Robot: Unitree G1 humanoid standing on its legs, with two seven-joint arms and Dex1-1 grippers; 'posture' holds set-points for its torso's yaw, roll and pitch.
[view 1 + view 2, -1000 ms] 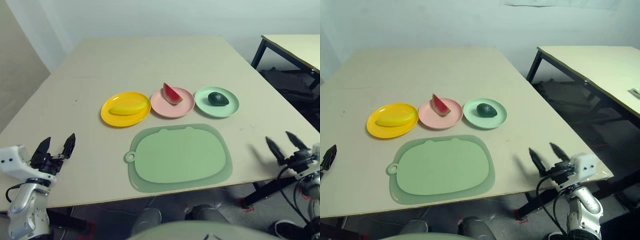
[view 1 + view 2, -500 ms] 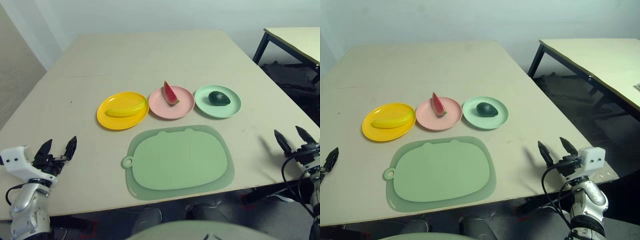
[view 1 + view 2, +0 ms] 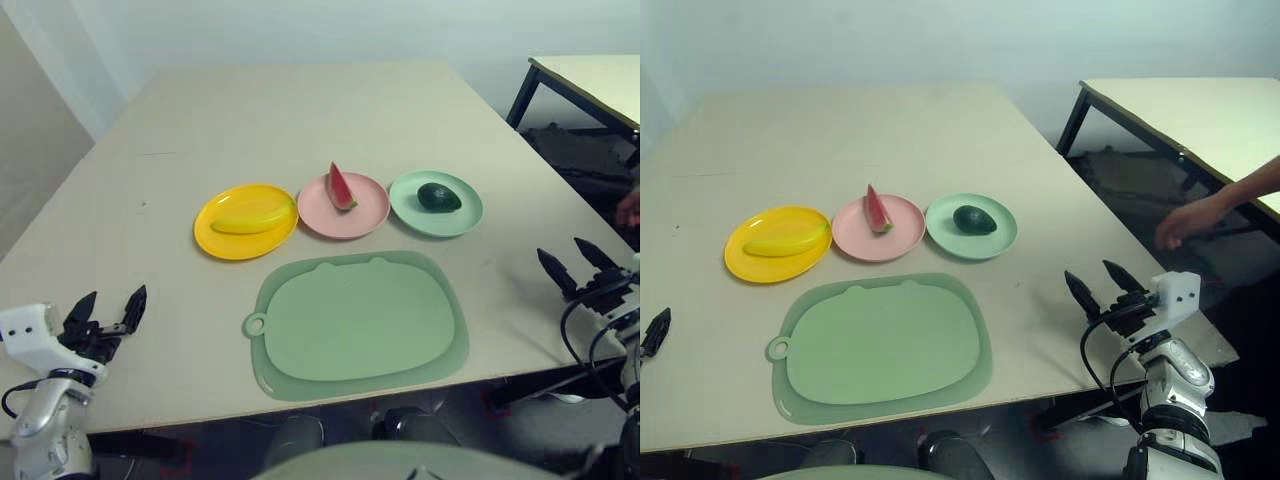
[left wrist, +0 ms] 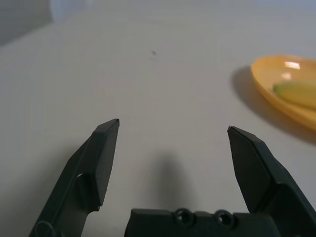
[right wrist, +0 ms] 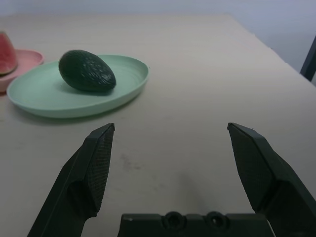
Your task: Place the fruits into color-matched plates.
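Three plates stand in a row mid-table. The banana (image 3: 248, 219) lies in the yellow plate (image 3: 215, 239). Upright in the pink plate (image 3: 370, 215) stands the watermelon wedge (image 3: 340, 187). The avocado (image 3: 438, 197) rests in the mint green plate (image 3: 465, 221); the right wrist view shows the avocado (image 5: 87, 70) in its plate (image 5: 44, 96). My left gripper (image 3: 106, 308) hovers open and empty near the table's front left edge. At the front right edge my right gripper (image 3: 1096, 283) is open and empty too, well short of the green plate.
A pale green cutting mat (image 3: 360, 318) with a loop handle lies in front of the plates. A second table (image 3: 1200, 120) stands to the right, and a person's hand (image 3: 1185, 222) reaches in beside it. Bare tabletop stretches behind the plates.
A person's hand has come into view at the right. My right gripper has shifted slightly inward over the table edge; my left has sunk a little. The fruits and plates have not moved, except that the watermelon wedge has turned a little.
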